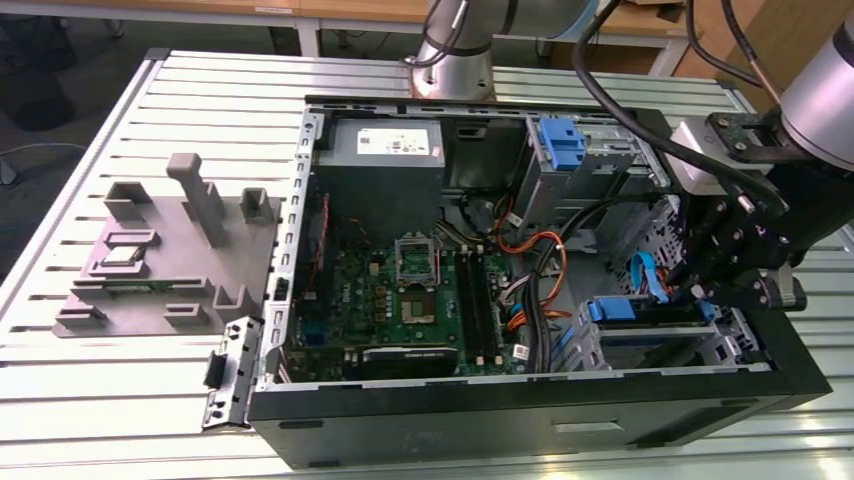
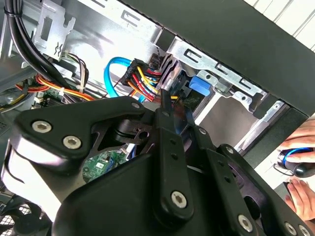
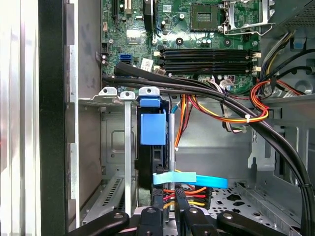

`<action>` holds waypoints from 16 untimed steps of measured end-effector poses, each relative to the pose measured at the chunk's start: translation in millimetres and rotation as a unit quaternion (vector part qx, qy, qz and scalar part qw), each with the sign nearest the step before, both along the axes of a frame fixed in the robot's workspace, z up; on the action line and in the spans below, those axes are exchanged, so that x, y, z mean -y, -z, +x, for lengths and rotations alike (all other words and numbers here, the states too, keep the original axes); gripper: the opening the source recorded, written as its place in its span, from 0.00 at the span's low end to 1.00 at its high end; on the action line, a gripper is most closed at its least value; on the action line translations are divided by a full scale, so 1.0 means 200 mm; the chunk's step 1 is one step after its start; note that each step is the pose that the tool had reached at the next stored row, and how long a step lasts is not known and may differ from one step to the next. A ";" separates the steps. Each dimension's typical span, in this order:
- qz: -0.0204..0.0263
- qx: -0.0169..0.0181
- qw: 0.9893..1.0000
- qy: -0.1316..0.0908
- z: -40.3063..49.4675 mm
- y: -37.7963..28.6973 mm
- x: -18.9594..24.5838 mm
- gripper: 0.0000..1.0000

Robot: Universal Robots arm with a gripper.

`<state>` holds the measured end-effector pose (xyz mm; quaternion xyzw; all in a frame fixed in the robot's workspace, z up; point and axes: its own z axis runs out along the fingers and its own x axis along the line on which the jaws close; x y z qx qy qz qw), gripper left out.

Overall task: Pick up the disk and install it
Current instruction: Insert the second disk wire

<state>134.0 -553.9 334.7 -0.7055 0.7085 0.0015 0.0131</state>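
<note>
Black linkage of the hand [image 2: 170,105] crowds the second wrist view, hiding whatever sits between the fingers, while a person's hand [image 2: 301,162] on a blue mouse is cut off at the edge. From the first wrist view the disk [image 3: 152,142] stands on edge in a bay of the case [image 3: 51,123], its blue rail showing, and the fingertips look nearly pressed together at its rear, by the cables [image 3: 187,194]. Seen from outside, the hand [image 1: 701,290] reaches into the case on the bench [image 1: 160,400], just above the blue rail, its grip unclear.
</note>
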 end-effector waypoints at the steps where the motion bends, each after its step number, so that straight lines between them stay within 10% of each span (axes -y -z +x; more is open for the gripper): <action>1: 0.000 0.000 1.000 0.000 0.000 -0.008 0.000 0.24; 16: 0.000 0.000 1.000 0.000 0.000 -0.115 0.000 0.24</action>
